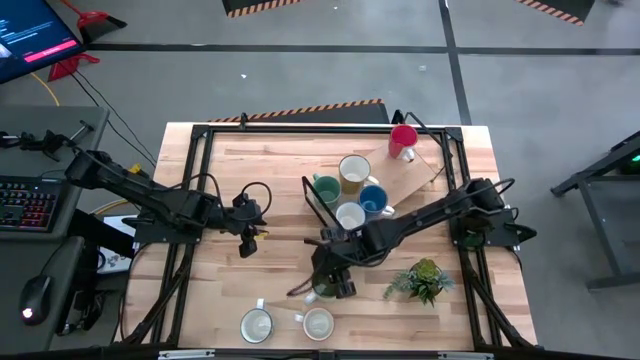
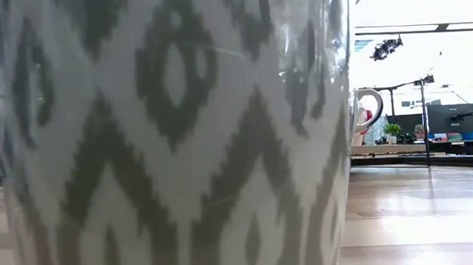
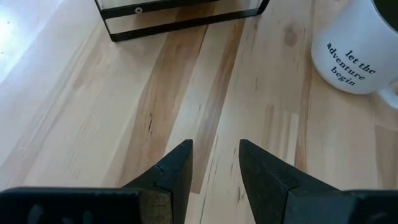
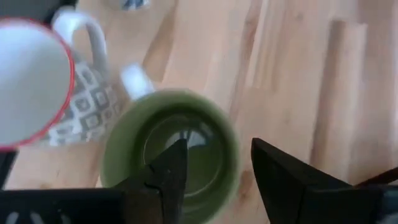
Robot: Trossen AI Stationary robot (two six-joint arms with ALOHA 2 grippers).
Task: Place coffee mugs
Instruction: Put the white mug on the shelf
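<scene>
We are working the right gripper over the olive green mug at the near middle of the table. One finger is hovering over the mouth and the other is hovering beyond the wall, so the rim sits below, between them. From the right wrist view we judge the jaws are still above that rim, not yet around it. A rim hold makes sense here — it leaves the mug upright and keeps the handle free.

Just beside the green mug a patterned grey-and-white mug with a red rim is standing, so we are coming in from above rather than from the side.

We are keeping the left gripper waiting left of centre, fingers spread over bare wood, with a white lettered mug near it.

Farther off, four mugs are clustered by the black frame — likely our target area. A red mug is sitting at the far right, and two pale mugs are waiting at the near edge beside the potted plant.
</scene>
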